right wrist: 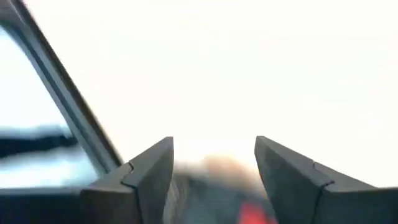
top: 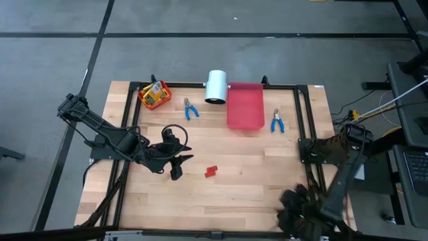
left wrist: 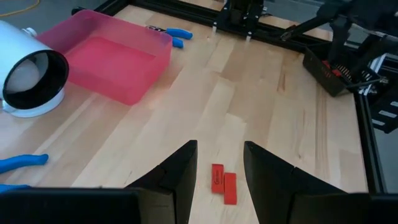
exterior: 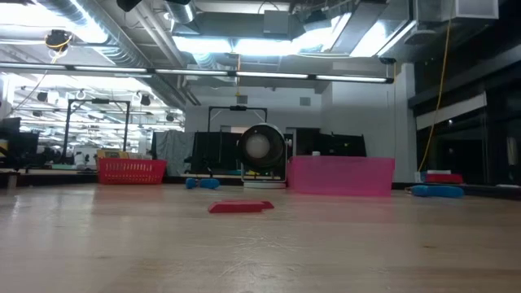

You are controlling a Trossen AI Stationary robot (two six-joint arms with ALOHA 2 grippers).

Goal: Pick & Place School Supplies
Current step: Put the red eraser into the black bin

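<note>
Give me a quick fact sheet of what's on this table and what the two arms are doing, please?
Left gripper: open, empty, aimed at the red blocks mid-table
Right gripper: open, empty, moving fast near the table's near right corner
Red basket: far left, holds yellow boxes
Pink bin: far centre, looks empty
White cylinder: lying on its side, left of the bin
Left pliers: between basket and bin
Right pliers: right of the bin
</note>
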